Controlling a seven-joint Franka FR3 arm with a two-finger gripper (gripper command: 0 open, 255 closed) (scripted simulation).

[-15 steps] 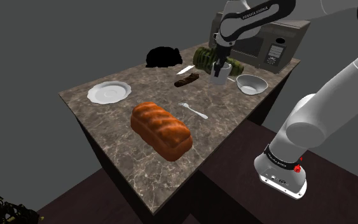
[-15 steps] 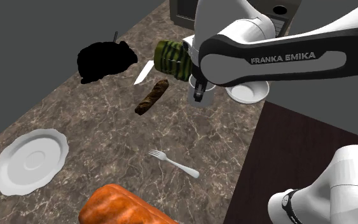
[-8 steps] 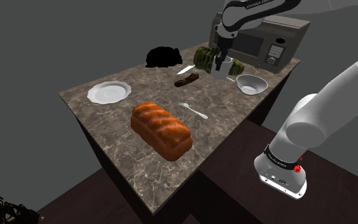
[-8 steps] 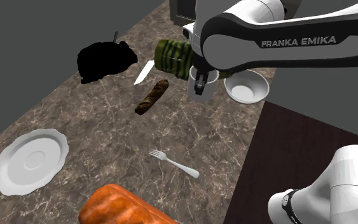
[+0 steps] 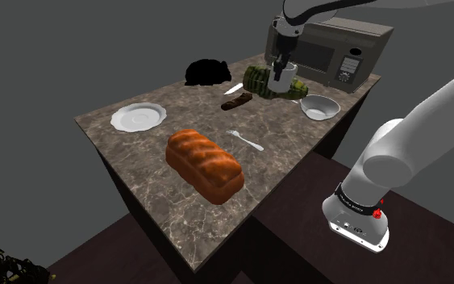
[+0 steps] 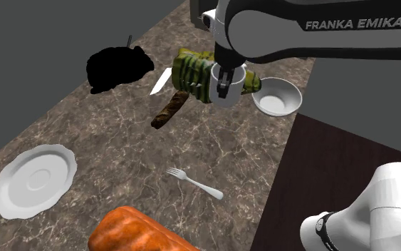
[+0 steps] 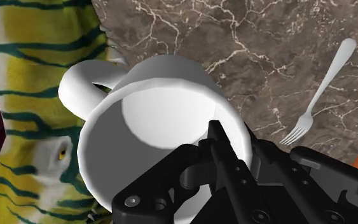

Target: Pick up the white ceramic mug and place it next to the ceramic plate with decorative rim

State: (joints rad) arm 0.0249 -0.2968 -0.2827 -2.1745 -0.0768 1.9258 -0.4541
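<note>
Table [image 5: 128, 153]: dark marbled slab, carrying everything you are working with

Arm [image 6: 320, 43]: white, reaching over the table's far end

Loaf [image 5: 204, 164]: brown and crusty, lying toward the table's near end, in front of both mug and plate, so you are likely not needing to carry over or around it

Plate [image 5: 139, 117]: white with a wavy rim, sitting toward the shoulder view's left and well apart from the mug; bare table is showing all round it

Mug [image 6: 227, 85]: plain glossy white with one loop handle, hanging upright and apparently clear of the table, just in front of a green-and-yellow striped figure [image 6: 191, 75]. You are probably handling something stiff, fairly light, slick-surfaced and easy to chip. A hold on the wall near the rim is serving here, though it may be letting the mug swing; set it down gently

Gripper [image 7: 231, 149]: black, pinching the mug's wall roughly opposite the handle, one finger appearing to reach inside the cup, the other outside

Fork [image 5: 246, 141]: lying just beyond the loaf
</note>
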